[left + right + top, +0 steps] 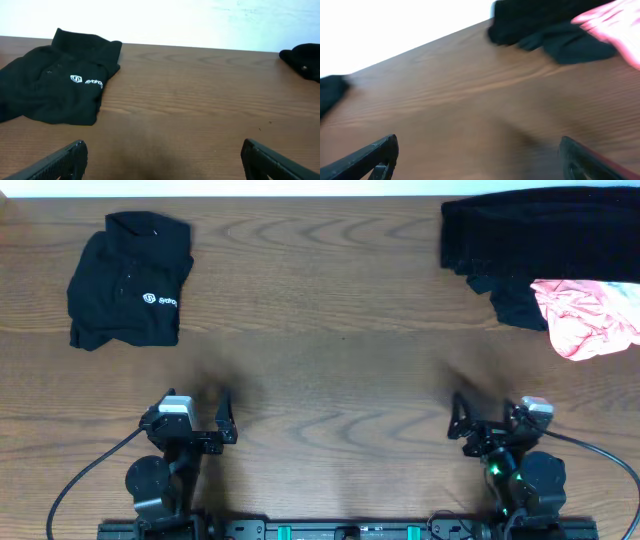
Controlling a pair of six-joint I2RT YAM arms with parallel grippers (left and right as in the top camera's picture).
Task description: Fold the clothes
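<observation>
Right, both arms sit low at my edge of the table (330, 300), nothing in either. The left gripper (162, 152) has its fingers spread wide, and the right gripper (479, 147) is just as wide apart, with bare wood between each pair.

Well ahead of the left fingers and off to their left lies the black shirt (130, 280) with the white logo. It looks roughly folded, so I would leave it alone. The work is the pile (540, 235) of dark clothes far ahead of the right fingers and off to their right, with a pink garment (590, 315) bunched on its near side.

I judge the step is picking one piece out of that pile. I would send the right fingers to the pink garment since it sits nearest and on top, pinch one loose edge only, and drag it to the open wood in front of both grippers. Grabbing deep risks hauling the black layers along.
</observation>
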